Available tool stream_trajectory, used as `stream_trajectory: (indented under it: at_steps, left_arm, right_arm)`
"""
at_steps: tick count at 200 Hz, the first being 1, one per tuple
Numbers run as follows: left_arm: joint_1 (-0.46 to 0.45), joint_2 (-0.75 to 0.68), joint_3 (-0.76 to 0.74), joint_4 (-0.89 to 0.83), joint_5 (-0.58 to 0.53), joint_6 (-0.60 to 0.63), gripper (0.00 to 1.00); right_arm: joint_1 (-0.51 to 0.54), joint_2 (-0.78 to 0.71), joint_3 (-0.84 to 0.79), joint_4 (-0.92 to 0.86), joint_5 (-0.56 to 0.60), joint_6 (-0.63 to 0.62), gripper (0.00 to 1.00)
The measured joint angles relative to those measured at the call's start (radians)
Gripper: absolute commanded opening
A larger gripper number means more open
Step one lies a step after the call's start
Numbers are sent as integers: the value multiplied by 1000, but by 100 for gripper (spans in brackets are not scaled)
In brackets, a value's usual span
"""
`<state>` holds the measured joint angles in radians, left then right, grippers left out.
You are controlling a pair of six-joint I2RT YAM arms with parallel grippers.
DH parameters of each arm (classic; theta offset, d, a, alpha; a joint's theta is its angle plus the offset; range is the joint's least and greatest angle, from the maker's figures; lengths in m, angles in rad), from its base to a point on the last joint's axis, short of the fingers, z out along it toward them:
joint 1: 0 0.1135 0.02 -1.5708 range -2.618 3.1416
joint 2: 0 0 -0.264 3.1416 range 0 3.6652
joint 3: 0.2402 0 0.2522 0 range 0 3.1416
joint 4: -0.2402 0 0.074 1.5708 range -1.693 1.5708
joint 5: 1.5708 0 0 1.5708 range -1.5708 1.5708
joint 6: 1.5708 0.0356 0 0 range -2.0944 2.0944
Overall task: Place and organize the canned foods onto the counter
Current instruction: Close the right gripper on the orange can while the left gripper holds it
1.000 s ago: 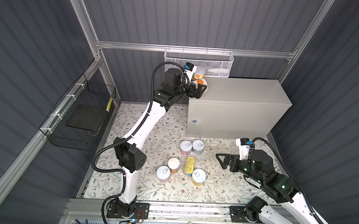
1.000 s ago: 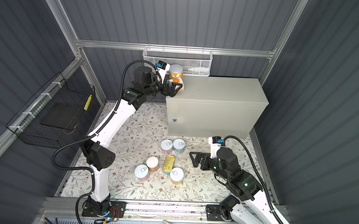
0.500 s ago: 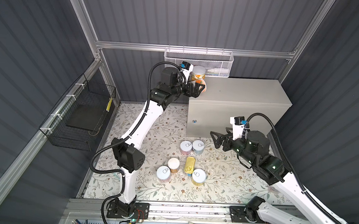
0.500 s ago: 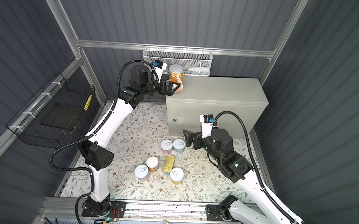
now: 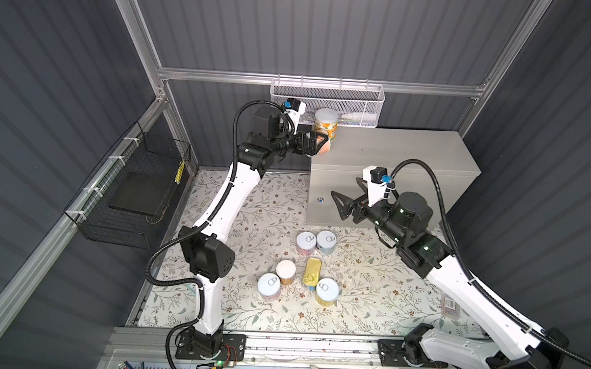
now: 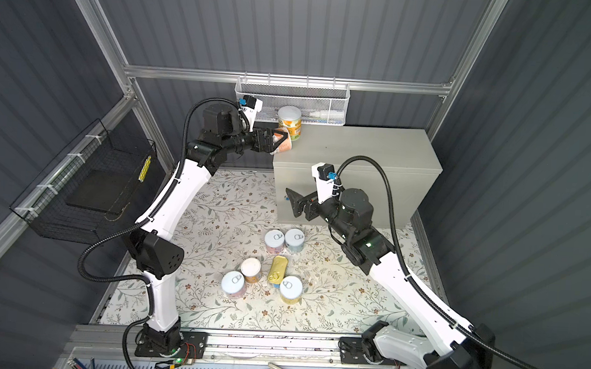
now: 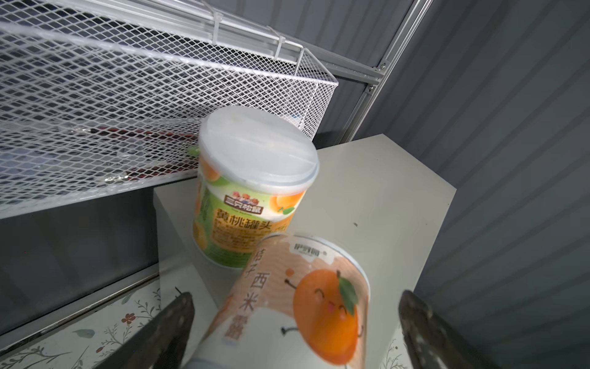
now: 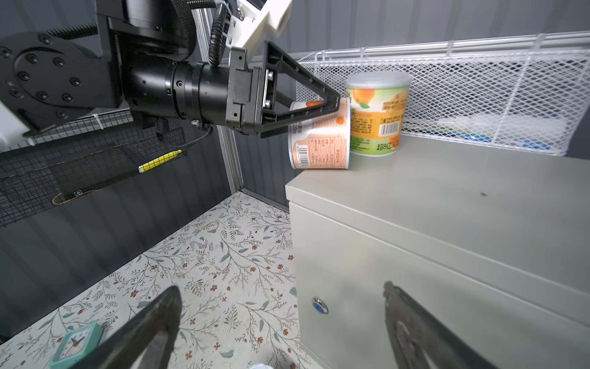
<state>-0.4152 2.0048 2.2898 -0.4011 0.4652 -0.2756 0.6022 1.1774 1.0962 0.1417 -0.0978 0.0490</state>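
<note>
Left tool [image 7: 297, 300] gapes wide, gripping nothing; the orange tin [image 7: 325, 306] sits tilted between its fingers on the worktop [image 5: 394, 149] corner, a taller white-lidded tin [image 7: 255, 153] just beyond. Right tool [image 5: 345, 187] wide open, empty; 6 tins [image 5: 311, 270] stand below it.

- White-lidded can [image 7: 252, 191], left wrist view: red banner with brand 三只松鼠; below it, large orange characters 黄桃罐头. Fine print under that is too small to read.
- Same can [image 8: 378, 118], right wrist view: green band near the base reads 超8亿, and the rest curves out of sight. Barcode [image 8: 390, 128] is above the band, digits illegible.
- Orange-pink can [image 7: 303, 303], left wrist view: vertical characters 桔子西米露 beside a smiling cartoon orange. The small brand mark near the rim is blurred.
- Same can [image 8: 319, 143], right wrist view: second barcode [image 8: 301, 155] near the base, digits illegible.
- Both top views: nothing legible.
</note>
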Motion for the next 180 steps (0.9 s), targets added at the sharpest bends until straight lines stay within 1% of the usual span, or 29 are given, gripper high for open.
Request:
stream_trajectory:
  at_steps: [61, 107, 180]
  left_arm:
    - [0, 0, -14, 26, 42, -58, 100]
    - [0, 0, -15, 27, 50, -77, 100]
    - [0, -6, -15, 26, 82, -96, 100]
  right_arm:
    - [-2, 148, 28, 134, -26, -29, 99]
    - [-2, 247, 42, 264, -29, -32, 99]
    - [-2, 338, 162, 339, -26, -69, 99]
